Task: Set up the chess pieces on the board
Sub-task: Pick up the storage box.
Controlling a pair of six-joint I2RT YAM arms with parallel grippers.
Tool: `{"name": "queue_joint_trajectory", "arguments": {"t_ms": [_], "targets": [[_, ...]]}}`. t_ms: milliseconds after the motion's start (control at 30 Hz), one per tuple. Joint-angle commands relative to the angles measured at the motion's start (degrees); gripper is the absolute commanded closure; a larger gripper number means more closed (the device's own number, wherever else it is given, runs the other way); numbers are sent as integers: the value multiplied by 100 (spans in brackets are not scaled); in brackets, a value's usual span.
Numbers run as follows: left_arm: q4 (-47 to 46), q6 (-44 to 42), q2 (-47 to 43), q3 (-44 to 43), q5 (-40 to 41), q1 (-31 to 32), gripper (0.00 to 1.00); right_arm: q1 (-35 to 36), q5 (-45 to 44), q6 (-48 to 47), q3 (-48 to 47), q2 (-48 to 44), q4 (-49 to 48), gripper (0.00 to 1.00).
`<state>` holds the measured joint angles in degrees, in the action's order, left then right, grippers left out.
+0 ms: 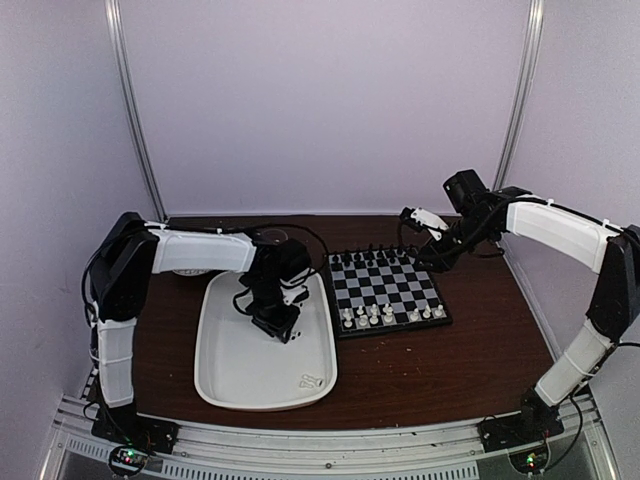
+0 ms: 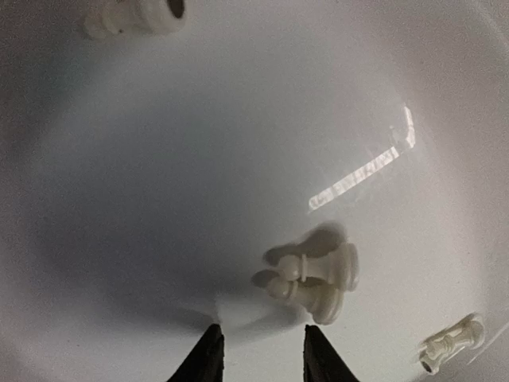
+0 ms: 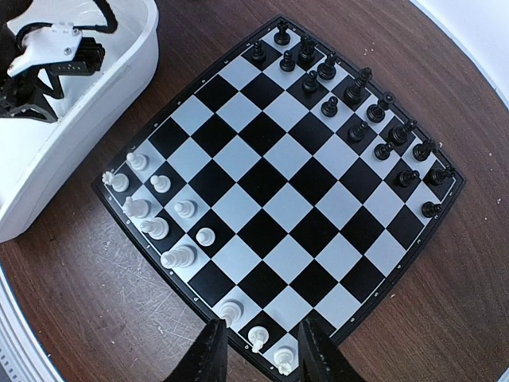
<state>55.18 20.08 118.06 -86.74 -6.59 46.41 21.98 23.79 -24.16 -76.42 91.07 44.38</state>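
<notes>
- The left jaws are standing apart and empty. They are hanging low inside the white tray (image 2: 199,159), just short of two white chess pieces (image 2: 314,278) that are lying on their sides and touching each other.
- I am worrying that a close here is going to catch both at once. It could also pinch one and flick the other across the slick tray floor.
- A piece gripped lying down is likely going to reach the chessboard (image 3: 278,199) tilted and topple on release.
- The right jaws are also standing apart with nothing between them. They are hovering over the board's edge, right above the standing white pieces (image 3: 179,256); any drop is risking a knock.
- Another loose piece (image 2: 453,342) is lying near the tray wall, where the jaws are going to struggle to straddle it.
</notes>
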Motion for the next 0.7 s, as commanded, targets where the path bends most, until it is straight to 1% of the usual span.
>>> {"name": "queue_joint_trajectory", "arguments": {"t_ms": [0, 100, 200, 333, 400, 500, 667], "targets": [[-306, 1105, 218, -24, 231, 226, 64, -36, 70, -67, -31, 41, 42, 66], [-511, 1423, 231, -18, 231, 236, 64, -33, 99, -62, -33, 36, 48, 66], [-398, 1460, 201, -184, 436, 237, 64, -36, 108, -54, -17, 7, 40, 66], [-271, 1193, 35, -385, 957, 232, 64, -36, 102, -61, -11, -25, 37, 66], [-188, 943, 0, -520, 1043, 201, 64, -36, 95, -62, -5, -34, 44, 66], [-128, 758, -9, -636, 876, 13, 64, -36, 95, -67, -2, -56, 42, 66], [-373, 691, 102, -793, 794, -210, 65, -36, 65, -80, 2, -56, 34, 66]]}}
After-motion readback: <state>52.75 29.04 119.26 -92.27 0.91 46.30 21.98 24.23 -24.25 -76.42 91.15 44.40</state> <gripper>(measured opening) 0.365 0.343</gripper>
